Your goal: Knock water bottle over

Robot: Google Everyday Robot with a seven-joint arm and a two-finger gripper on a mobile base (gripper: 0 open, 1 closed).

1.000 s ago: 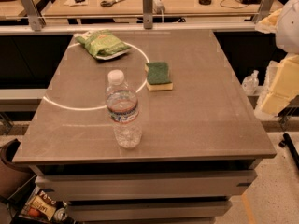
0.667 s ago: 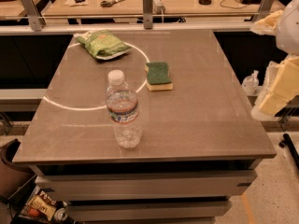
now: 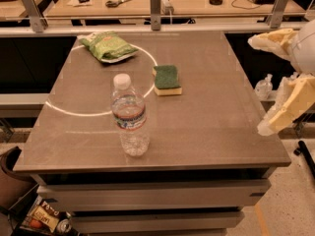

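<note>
Only the gripper has moved over the last second. The water bottle [image 3: 130,117] stands upright as it did before, cap on top, in front of the sponge [image 3: 167,78] and a little to its left, towards the near side of the tabletop [image 3: 211,112]. The gripper [image 3: 261,85] hangs a little lower than before, well to the right of the sponge and out past the tabletop's right side. Its two padded yellow fingers [image 3: 293,102] are spread wide, with nothing between them. A green bag [image 3: 108,46] lies behind the sponge and to its left, and it has not shifted. For the task, this probably means the approach has only just begun: the bottle is untouched and the gripper is well apart from it. Reaching the bottle seems to call for a long sweep leftward, passing in front of the sponge. A push high on the bottle, near the cap, should tip it rather than slide it.
</note>
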